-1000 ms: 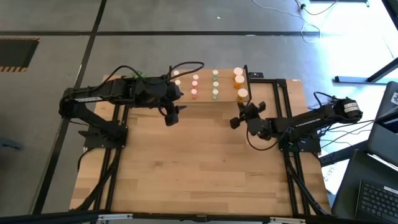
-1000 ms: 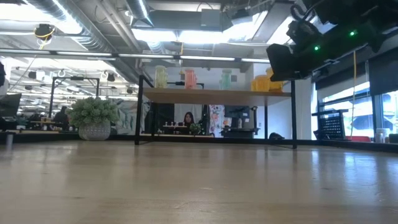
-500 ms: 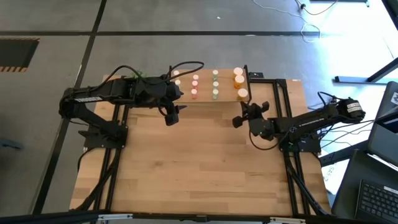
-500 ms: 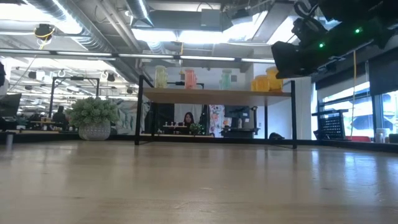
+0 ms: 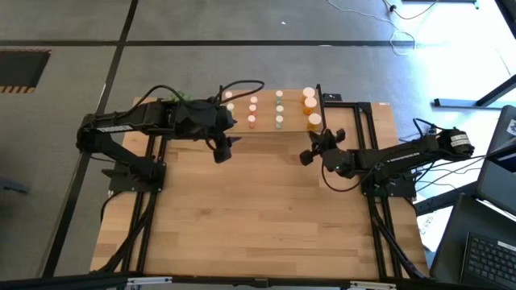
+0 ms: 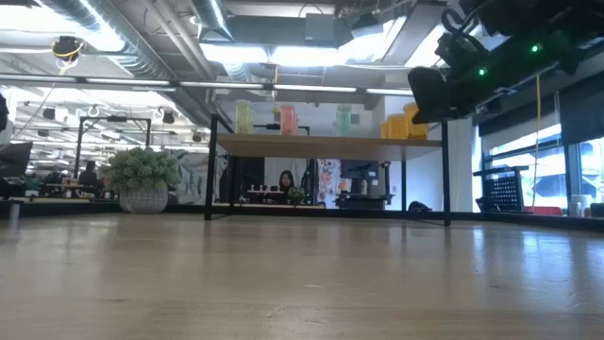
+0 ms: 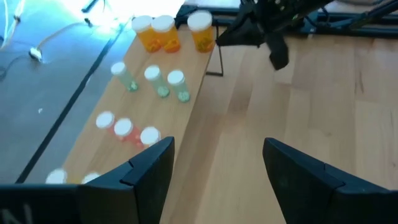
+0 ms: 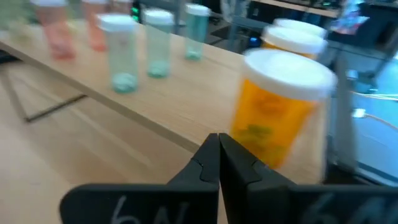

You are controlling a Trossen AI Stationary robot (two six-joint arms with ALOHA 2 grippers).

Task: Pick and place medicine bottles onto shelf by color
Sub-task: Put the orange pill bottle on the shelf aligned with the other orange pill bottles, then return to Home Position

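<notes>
Shelf (image 5: 274, 129), light wood on thin black legs, at the far edge of the table (image 5: 258, 217). We count the medicine bottles on it by colour, in rows running front to back: yellowish bottles (image 5: 230, 101) at the left end, pink-red bottles (image 5: 252, 111) next, green bottles (image 5: 279, 110) after them, larger orange bottles (image 5: 310, 103) at the right end. The left wrist view shows three green, three pink-red and three orange; of the yellowish ones only two caps show at its edge.

We find no bottle on the table in any view, so we judge the sorting finished or nearly so, with little left beyond drawing the arms back.

Left claw (image 5: 222, 151): empty, fingers spread wide, hanging above the table just in front of the shelf's left part. Right claw (image 5: 307, 157): clenched on nothing, near the shelf's right end, close to the nearest orange bottle (image 8: 280, 112).

Labels: that bottle shows no printed label. No brand or other writing legible on the bottles.
</notes>
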